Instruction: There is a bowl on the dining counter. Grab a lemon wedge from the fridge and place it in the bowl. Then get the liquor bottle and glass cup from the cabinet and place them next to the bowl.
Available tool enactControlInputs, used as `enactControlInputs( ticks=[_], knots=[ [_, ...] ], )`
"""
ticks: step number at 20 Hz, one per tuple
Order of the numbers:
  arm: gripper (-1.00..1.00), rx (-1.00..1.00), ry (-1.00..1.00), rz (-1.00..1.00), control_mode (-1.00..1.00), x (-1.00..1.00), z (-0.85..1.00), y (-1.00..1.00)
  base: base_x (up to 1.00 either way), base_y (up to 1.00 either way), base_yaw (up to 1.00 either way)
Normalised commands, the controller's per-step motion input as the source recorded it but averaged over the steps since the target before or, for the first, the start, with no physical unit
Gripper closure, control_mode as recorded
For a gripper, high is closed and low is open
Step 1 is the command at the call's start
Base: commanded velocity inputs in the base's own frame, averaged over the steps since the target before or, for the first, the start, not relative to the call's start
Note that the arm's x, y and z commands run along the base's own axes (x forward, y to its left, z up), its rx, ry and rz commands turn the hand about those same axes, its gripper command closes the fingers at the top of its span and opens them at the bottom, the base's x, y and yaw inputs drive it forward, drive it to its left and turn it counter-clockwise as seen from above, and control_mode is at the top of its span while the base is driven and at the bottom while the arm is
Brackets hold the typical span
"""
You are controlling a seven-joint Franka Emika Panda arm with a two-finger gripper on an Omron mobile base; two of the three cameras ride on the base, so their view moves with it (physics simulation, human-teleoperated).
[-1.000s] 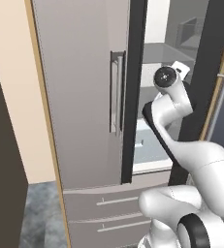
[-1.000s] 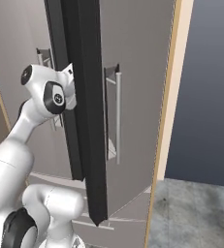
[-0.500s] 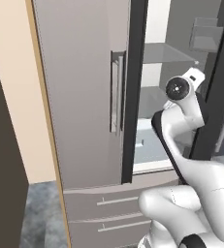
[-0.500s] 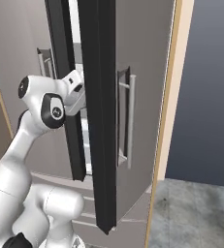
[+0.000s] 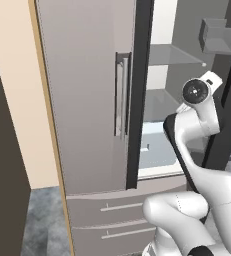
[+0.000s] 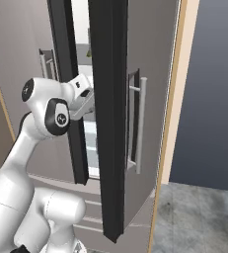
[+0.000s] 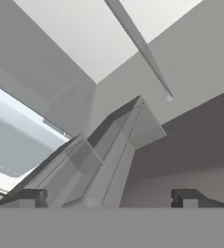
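Observation:
The silver-grey fridge [image 5: 82, 100] stands in front of me, its left door shut and its right door [image 6: 108, 118] swung open, edge-on in the right base view. My hand [image 5: 203, 90] reaches into the opening at the height of the middle shelf [image 5: 174, 55]. My gripper [image 7: 109, 197] is open, its fingertips [image 7: 33, 196] wide apart with nothing between them, and it faces a translucent door bin [image 7: 128, 140]. A small yellow-green speck [image 6: 89, 51] high in the gap is too small to name as the lemon wedge. The bowl, dining counter, liquor bottle, glass cup and cabinet are out of view.
Two drawers with bar handles [image 5: 122, 220] sit below the doors. A tan side panel [image 5: 47, 125] borders the fridge on the left, another [image 6: 177, 99] on the right. The open door's dark edge stands close to my wrist [image 6: 54, 113]. Grey floor [image 6: 199, 217] lies to the right.
The right fridge door has swung further open. My hand has moved right and back toward me with the opening door. The gripper has stayed open.

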Motion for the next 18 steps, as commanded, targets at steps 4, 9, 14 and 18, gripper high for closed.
enactControlInputs(
  ticks=[4,9,14,18],
  knots=[
    [-1.0,0.05,0.0,0.0,-1.0,-0.03,0.26,-0.97,0.0,0.0,0.0],
    [-1.0,0.01,-0.06,0.0,-1.0,-0.24,0.23,-0.97,0.0,0.0,0.0],
    [-1.0,0.0,-0.16,0.0,-1.0,-0.46,0.2,-0.94,0.0,0.0,0.0],
    [-1.0,0.0,-0.12,0.0,-1.0,-0.26,0.19,-0.96,0.0,0.0,0.0]
  ],
)
